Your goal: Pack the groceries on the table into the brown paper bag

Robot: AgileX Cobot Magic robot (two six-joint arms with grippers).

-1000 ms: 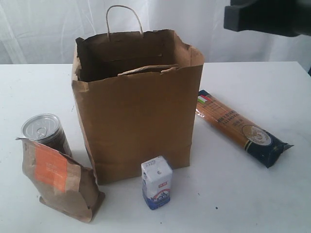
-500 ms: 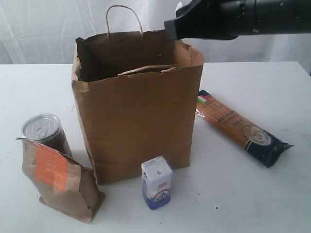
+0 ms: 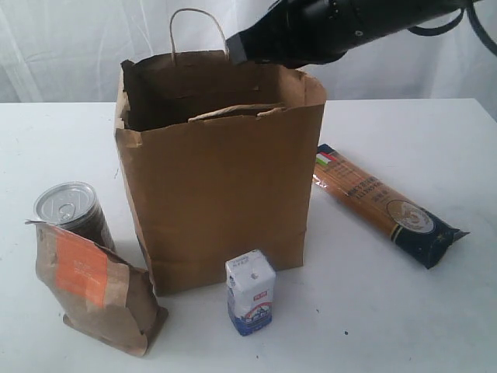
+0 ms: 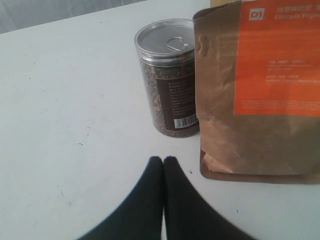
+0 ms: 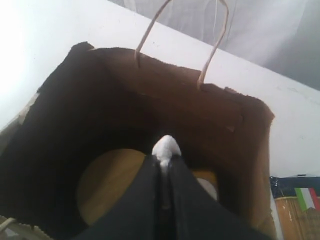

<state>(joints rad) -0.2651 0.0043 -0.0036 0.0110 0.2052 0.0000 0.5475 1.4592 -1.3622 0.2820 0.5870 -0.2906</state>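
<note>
The tall brown paper bag [image 3: 217,179] stands open mid-table. My right gripper [image 5: 165,157] hovers over its mouth, shut on a small white lump whose identity I cannot tell. Deep inside the bag lie the tan lid [image 5: 110,182] of the clear jar and the white cap [image 5: 207,187] of the yellow jar. On the table outside are the silver-topped can [image 3: 66,206], the kraft pouch [image 3: 93,287], the white-blue carton [image 3: 250,291] and the spaghetti packet [image 3: 388,206]. My left gripper [image 4: 163,159] is shut and empty, low over the table just short of the can [image 4: 167,75] and pouch [image 4: 260,90].
The right arm [image 3: 326,31] stretches in from the upper right above the bag's rim. A twisted handle [image 3: 198,27] sticks up at the bag's far side. White curtains hang behind the white table [image 3: 404,311].
The right arm has swept leftward from the upper right corner until its end sits over the bag's opening. The groceries on the table have not moved.
</note>
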